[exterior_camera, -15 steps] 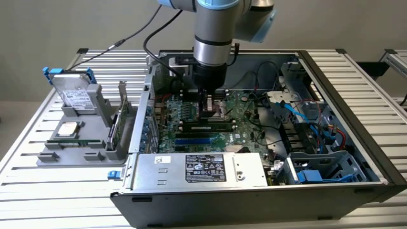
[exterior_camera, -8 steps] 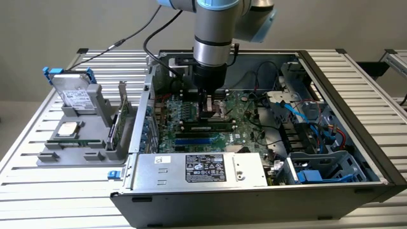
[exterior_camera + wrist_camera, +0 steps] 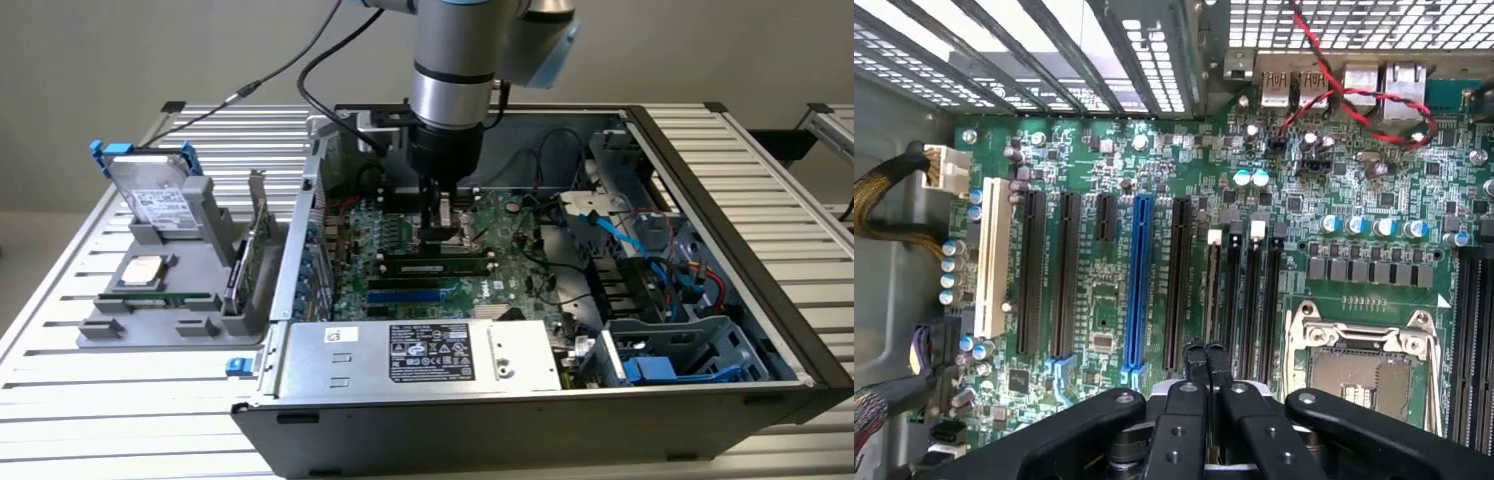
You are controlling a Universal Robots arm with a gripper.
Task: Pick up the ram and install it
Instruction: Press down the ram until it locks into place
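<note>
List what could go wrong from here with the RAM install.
1. The fingers are shut and sit right over the ram, which lies in a motherboard slot; pressing off-centre may leave one end unseated.
2. The slots sit close together beside the open processor socket; a sideways slip might strike the socket.
3. Loose red and black wires hang near the board and might snag the arm.
</note>
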